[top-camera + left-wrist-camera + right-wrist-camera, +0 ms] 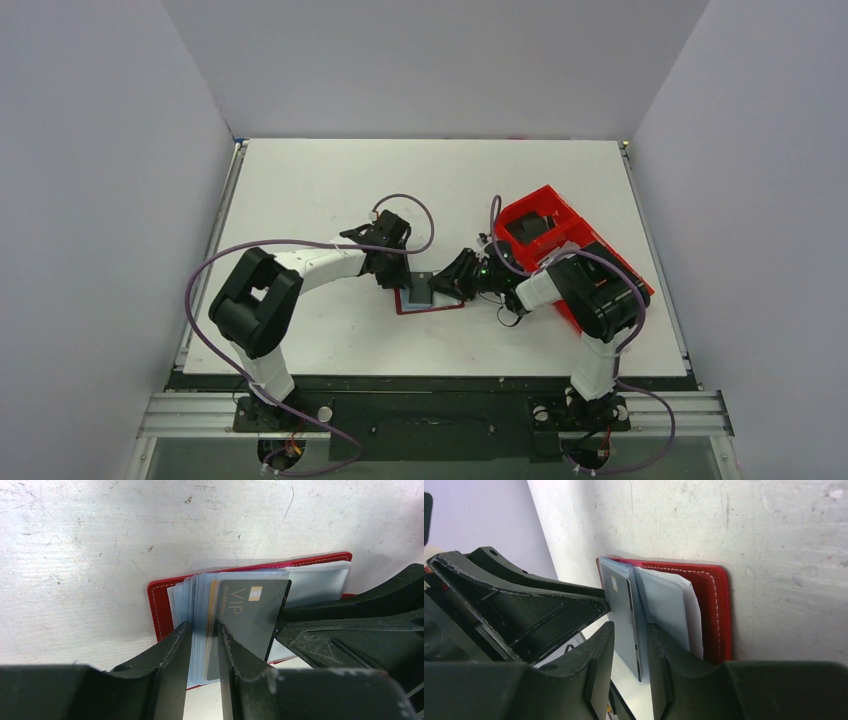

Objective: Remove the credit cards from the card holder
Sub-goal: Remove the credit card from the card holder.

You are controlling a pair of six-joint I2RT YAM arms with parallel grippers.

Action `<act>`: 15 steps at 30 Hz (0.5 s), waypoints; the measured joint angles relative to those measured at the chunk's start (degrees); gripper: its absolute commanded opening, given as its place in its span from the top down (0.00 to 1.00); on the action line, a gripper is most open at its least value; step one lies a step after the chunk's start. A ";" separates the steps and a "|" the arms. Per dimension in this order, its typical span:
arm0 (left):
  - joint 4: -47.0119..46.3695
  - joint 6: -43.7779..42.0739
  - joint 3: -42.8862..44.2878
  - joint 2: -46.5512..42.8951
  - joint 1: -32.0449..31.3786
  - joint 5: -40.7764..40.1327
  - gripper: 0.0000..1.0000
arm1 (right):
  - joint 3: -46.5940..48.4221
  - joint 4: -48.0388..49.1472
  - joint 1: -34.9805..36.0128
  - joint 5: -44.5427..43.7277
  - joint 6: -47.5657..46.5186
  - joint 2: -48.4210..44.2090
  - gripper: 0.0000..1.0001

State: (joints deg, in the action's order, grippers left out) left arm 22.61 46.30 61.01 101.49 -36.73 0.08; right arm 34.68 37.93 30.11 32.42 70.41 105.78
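The dark-red card holder (440,304) lies open on the table, its clear sleeves standing up. It also shows in the left wrist view (161,610) and the right wrist view (715,610). My left gripper (398,278) (204,627) is shut on the stack of sleeves (200,600). A dark grey card with gold VIP lettering (250,615) stands at the stack's right side; its back looks grey-blue (621,610). A gold edge (213,605) shows beside it. My right gripper (452,288) (630,627) grips this card's free edge, its jaws close on either side.
A large bright red compartment tray (505,215) stands at the right behind my right arm, with a dark item in its far compartment. The two grippers nearly touch over the holder. The worn white table (320,180) has walls on three sides.
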 measured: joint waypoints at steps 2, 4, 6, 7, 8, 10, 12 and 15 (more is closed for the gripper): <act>-0.02 0.00 0.00 0.00 0.00 0.02 0.77 | -0.15 1.62 -0.09 0.24 1.09 0.70 0.77; -0.07 0.02 0.00 0.00 0.00 0.02 0.77 | -0.48 3.23 -0.09 0.31 2.27 1.25 0.81; -0.09 0.02 0.00 0.00 -0.04 0.00 0.77 | -0.90 5.05 -0.09 0.44 3.08 1.86 0.84; -0.11 0.02 0.00 0.00 -0.04 0.00 0.77 | -1.09 5.95 -0.09 0.48 3.80 2.29 0.85; -0.09 0.02 0.00 0.00 -0.04 0.00 0.77 | -1.36 6.88 -0.09 0.55 4.33 2.75 0.85; -0.11 0.04 0.00 0.00 -0.04 0.00 0.77 | -1.95 8.61 -0.09 0.63 5.49 3.52 0.85; -0.11 0.04 0.00 0.04 -0.04 0.02 0.77 | -2.51 10.21 -0.09 0.63 6.51 3.96 0.86; -0.13 0.04 0.00 0.07 -0.04 0.02 0.77 | -3.32 12.70 -0.09 0.61 7.65 4.52 0.91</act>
State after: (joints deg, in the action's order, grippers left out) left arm 22.48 46.35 61.01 101.56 -36.77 0.10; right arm 31.35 50.63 30.02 33.04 78.06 110.30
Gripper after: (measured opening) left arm 0.232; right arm 0.137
